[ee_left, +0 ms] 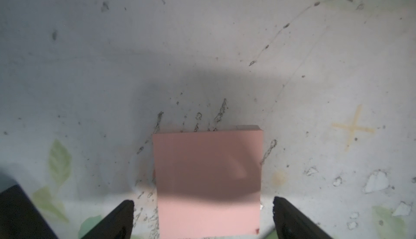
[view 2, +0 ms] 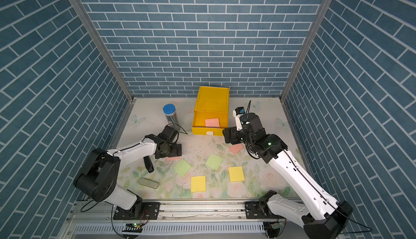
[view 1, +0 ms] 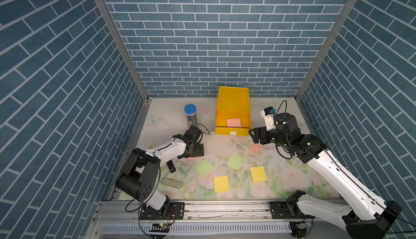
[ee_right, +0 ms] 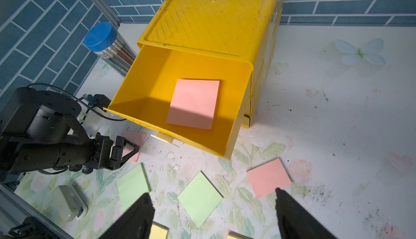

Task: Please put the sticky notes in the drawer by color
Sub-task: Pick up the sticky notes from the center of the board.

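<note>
At the far edge, mid-span: the drawer cabinet (view 1: 233,100) is stood against the back wall. Its top drawer (view 1: 222,130) is pulled out toward the near edge, white handle to the front.
Top drawer contents: pink note A (ee_right: 193,104) is laid flat on the drawer floor, about midway between the drawer's side walls.
Left tool (ee_left: 202,200): released. Its fingers are spread to either side of pink note B (ee_left: 208,177), and a gap is seen at each finger. Nothing is gripped.
Pink note B: it is seen lying on the surface, near-left of the cabinet and directly under the left tool.
Right tool (ee_right: 212,198): released, nothing gripped. In both top views it is held just beside the right front corner of the top drawer; contact cannot be told.
Pink note C (view 1: 256,148): it is laid on the surface toward the right edge, close to the right arm's wrist.
Green notes: green note A (view 1: 203,167) and green note B (view 1: 234,161) are laid mid-surface, turned diamond-wise, apart from each other.
Yellow notes: yellow note A (view 1: 221,183) and yellow note B (view 1: 258,174) are laid closer to the near edge, apart from each other.
Clear cylinder (view 1: 190,114): blue-lidded, it is stood upright left of the cabinet.
Left edge: a black stick (view 1: 171,166) and a grey oblong case (view 1: 172,183) are laid beside the left arm.
</note>
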`<state>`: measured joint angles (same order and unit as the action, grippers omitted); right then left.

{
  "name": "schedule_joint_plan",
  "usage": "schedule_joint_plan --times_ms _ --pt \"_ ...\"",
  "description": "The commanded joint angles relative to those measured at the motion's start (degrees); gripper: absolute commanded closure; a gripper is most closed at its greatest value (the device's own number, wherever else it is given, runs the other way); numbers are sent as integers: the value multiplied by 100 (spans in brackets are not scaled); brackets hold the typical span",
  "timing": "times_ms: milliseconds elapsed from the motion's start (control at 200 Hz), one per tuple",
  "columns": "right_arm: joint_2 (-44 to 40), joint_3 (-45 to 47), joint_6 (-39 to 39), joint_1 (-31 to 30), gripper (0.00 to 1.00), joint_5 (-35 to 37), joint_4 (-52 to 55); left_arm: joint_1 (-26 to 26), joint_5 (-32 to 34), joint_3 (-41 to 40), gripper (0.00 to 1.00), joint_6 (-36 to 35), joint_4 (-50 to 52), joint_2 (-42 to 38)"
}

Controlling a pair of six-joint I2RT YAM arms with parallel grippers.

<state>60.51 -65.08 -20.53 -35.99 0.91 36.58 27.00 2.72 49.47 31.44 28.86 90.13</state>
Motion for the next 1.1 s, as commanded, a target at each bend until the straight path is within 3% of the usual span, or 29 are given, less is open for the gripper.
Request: schedule_joint_plan --times_ms 0,470,575,765,1095 --pt "-114 116 84 22 14 116 -132 -15 -201 288 0 -151 163 239" --pt "-390 399 84 30 14 -2 -381 -109 -95 474 0 -353 889 912" --pt "-519 502 72 31 14 4 -423 -150 -480 443 0 -411 677 1080" --pt "-646 564 145 35 14 93 -371 -116 -453 332 23 -362 602 1243" --pt "-709 637 129 40 14 -28 -484 -108 -274 216 25 -200 530 1010"
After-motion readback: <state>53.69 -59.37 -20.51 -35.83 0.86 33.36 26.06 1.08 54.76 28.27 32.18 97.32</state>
